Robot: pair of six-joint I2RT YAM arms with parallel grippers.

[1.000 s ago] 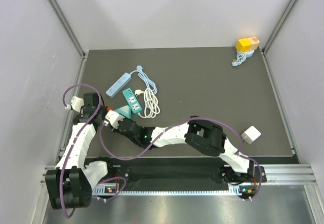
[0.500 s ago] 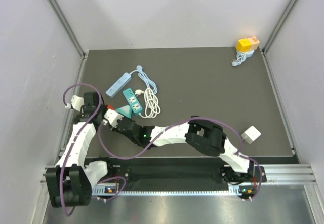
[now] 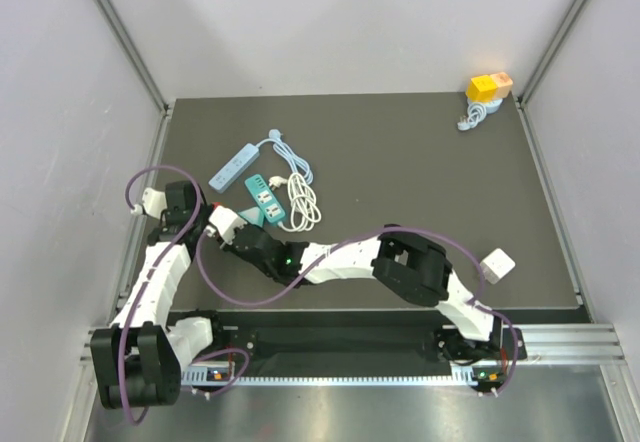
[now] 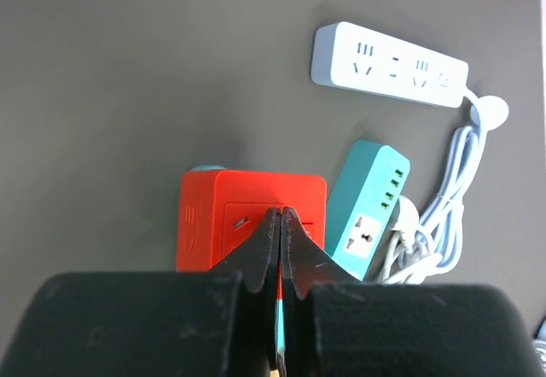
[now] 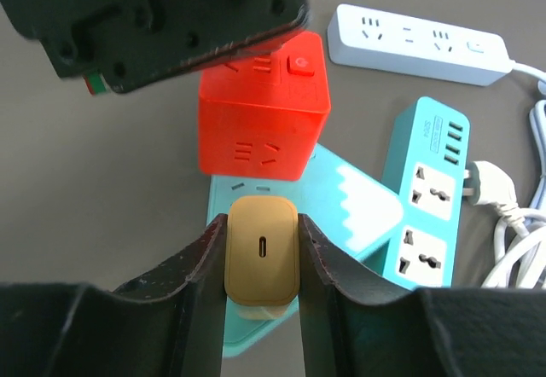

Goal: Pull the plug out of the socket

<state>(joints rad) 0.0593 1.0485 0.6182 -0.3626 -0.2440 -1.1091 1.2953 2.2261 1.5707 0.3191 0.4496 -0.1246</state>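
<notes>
A tan plug [image 5: 262,249] stands on a flat teal socket [image 5: 321,207] with a white mountain pattern; its pins are hidden. My right gripper [image 5: 262,223] is shut on the plug, one finger on each side. A red cube socket [image 4: 213,215] sits on the teal socket's far end. My left gripper [image 4: 281,215] is shut with nothing between its fingers, its tips on top of the red cube. In the top view both grippers meet at the table's left, left gripper [image 3: 207,224] and right gripper [image 3: 228,237], beside the teal socket [image 3: 247,215].
A teal power strip [image 4: 367,211] with a coiled white cord [image 3: 300,197] lies just right of the sockets. A white power strip [image 4: 388,64] lies beyond. A white cube adapter [image 3: 496,265] sits at the right edge, a yellow-orange block [image 3: 489,87] in the far right corner.
Both grippers and the socket cluster have shifted slightly. The teal strip and its cord were nudged along. The right gripper still holds the plug.
</notes>
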